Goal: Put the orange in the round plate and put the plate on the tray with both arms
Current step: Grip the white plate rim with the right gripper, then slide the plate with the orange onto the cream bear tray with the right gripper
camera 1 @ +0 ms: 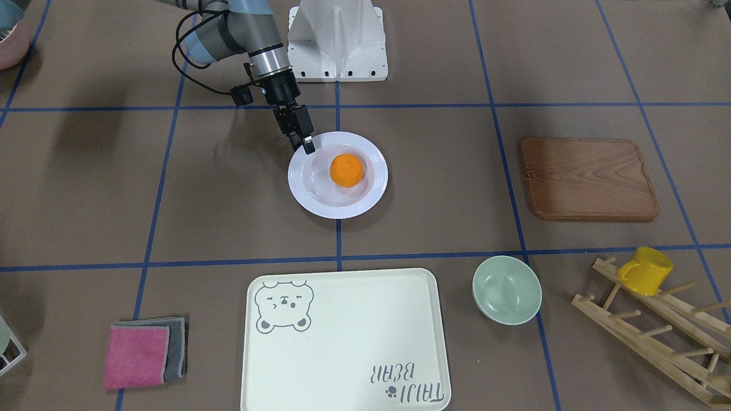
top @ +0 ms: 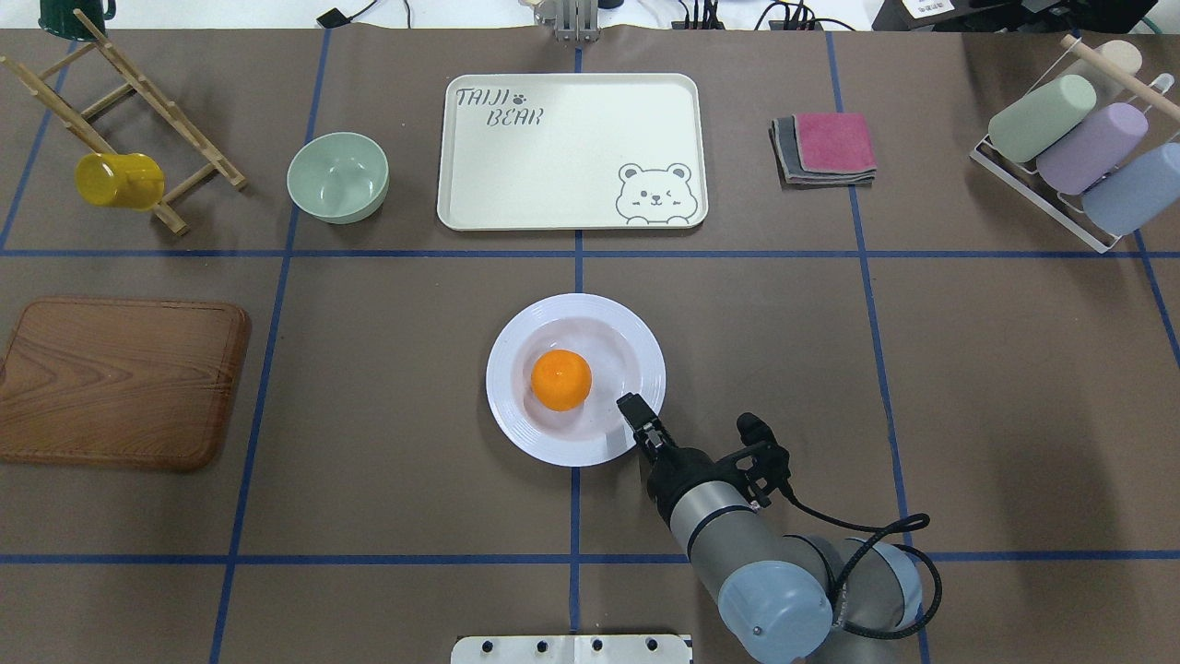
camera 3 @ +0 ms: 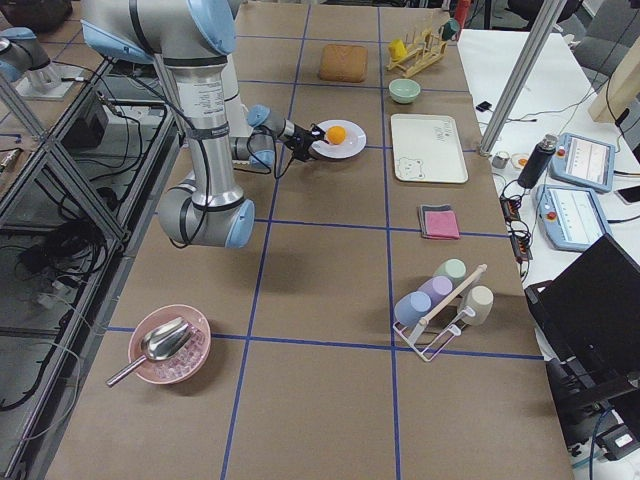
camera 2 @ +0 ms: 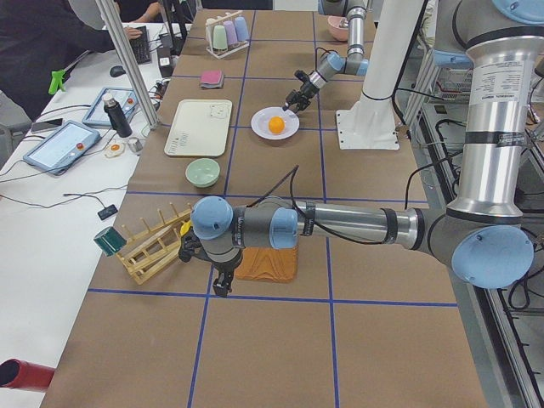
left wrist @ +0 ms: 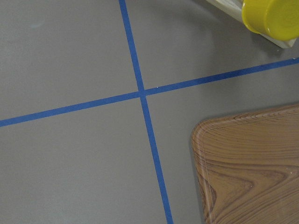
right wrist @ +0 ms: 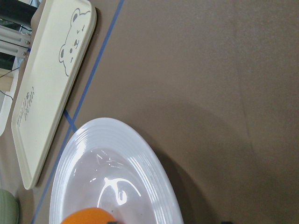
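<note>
The orange (top: 560, 379) lies in the sunken centre of the white round plate (top: 516, 424), which stands on the table at mid-field. My right gripper (top: 641, 420) is at the plate's near right rim. It looks open, with one finger over the rim and one outside it. The right wrist view shows the plate (right wrist: 140, 154) and the orange's top (right wrist: 86, 217). The cream tray (top: 572, 148) lies bare beyond the plate. My left gripper (camera 2: 223, 285) hangs off the wooden board's outer end, and I cannot tell whether it is open or shut.
The wooden board (top: 120, 383) lies at the left. Behind it are a green bowl (top: 337, 176) and a yellow mug (top: 118, 180) on a wooden rack. Folded cloths (top: 825, 148) and a rack of cups (top: 1079, 148) are at the back right. A person sits at the side desk (camera 2: 51, 42).
</note>
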Controlling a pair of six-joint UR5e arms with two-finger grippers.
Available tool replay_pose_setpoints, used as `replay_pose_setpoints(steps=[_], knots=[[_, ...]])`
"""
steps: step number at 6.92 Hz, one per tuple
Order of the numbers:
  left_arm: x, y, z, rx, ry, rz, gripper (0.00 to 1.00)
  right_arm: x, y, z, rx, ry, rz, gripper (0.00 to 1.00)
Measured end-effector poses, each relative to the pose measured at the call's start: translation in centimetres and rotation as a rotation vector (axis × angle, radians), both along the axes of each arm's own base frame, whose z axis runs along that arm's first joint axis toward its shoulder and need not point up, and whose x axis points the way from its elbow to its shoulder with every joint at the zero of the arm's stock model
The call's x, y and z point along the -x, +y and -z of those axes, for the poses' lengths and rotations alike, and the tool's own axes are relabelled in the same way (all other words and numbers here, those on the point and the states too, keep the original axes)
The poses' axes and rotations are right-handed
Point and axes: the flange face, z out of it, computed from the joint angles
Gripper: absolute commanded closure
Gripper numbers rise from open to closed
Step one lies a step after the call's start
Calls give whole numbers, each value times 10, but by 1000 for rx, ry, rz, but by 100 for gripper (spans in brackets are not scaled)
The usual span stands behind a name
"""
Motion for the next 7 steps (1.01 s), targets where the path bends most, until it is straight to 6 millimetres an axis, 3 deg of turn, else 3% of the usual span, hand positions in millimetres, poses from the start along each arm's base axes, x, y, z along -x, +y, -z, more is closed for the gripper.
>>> replay_pose_setpoints(steps=[4,7], knots=[[0,1,0,-1,0,0,2,0,-12,17,1,-37,-22,100],[0,4,-2,9,2,5,2,-38,-46,52,-19,-117,-120,100]])
